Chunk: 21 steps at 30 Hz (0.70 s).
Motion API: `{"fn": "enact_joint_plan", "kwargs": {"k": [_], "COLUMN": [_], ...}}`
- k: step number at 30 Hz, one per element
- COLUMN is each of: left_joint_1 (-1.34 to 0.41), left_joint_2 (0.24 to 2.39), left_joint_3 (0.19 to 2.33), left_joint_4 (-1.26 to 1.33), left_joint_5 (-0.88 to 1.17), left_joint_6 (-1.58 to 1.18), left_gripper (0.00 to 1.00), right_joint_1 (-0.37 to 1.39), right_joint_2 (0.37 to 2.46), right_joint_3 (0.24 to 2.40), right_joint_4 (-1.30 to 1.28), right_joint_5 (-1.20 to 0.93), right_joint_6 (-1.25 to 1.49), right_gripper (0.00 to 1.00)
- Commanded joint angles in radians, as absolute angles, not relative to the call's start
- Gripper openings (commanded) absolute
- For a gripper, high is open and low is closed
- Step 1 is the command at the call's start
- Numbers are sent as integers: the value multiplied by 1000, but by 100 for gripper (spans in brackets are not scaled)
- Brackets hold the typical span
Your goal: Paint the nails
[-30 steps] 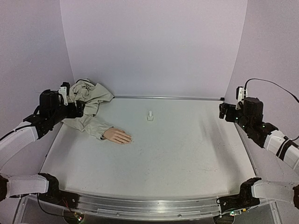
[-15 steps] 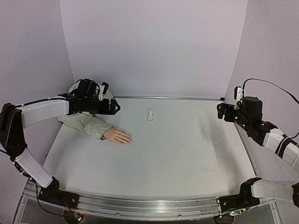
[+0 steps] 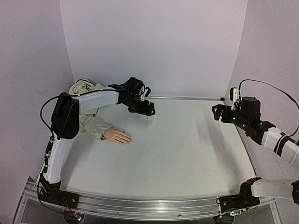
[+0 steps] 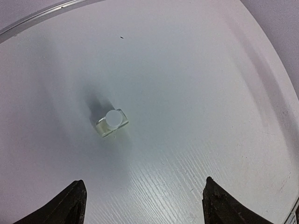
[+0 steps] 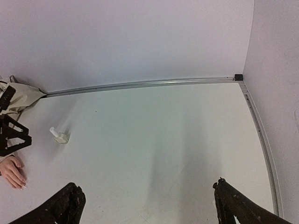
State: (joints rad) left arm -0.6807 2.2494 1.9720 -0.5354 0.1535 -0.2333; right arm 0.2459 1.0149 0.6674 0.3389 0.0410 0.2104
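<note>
The peach mannequin hand (image 3: 117,136) lies palm down at the table's left, its beige sleeve (image 3: 89,122) trailing back to the left. The nails (image 3: 129,139) are tiny at the fingertips, which point right; the hand's fingers (image 5: 13,171) also show at the left edge of the right wrist view. A small white bottle (image 4: 112,122) stands upright at the back centre. My left gripper (image 3: 148,111) hovers just over the bottle, open, and its jaws (image 4: 142,183) hold nothing. My right gripper (image 3: 216,112) hangs open at the far right, nothing between its fingertips (image 5: 145,184).
Crumpled beige fabric (image 3: 86,91) is piled in the back left corner. A metal rail (image 3: 187,98) runs along the back edge under the purple backdrop. The right edge rail (image 5: 261,140) lies close to my right arm.
My left arm has swung right, from the fabric pile at the back left to above the bottle. My right gripper has drifted slightly left.
</note>
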Motion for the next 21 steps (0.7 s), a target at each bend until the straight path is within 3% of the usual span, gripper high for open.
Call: {"fn": "enact_joint_plan", "kwargs": {"k": [1, 9, 17, 21], "left_joint_1": [-680, -683, -683, -683], "left_joint_2": [2358, 2499, 2575, 2607], "left_joint_3": [2182, 2365, 2474, 2514], "left_joint_4": [-684, -747, -758, -758], "left_joint_5": [122, 96, 52, 58], "left_joint_6": [-185, -164, -126, -109], "left_gripper": [85, 76, 61, 61], "right_joint_1": [239, 238, 238, 238], "right_joint_2": [1019, 1033, 1053, 1055], "right_joint_3": [721, 742, 750, 752], "right_joint_4": [402, 409, 411, 411], "right_joint_5": [-9, -18, -22, -23], "right_joint_6": [231, 240, 242, 242], "right_gripper": [98, 98, 98, 98]}}
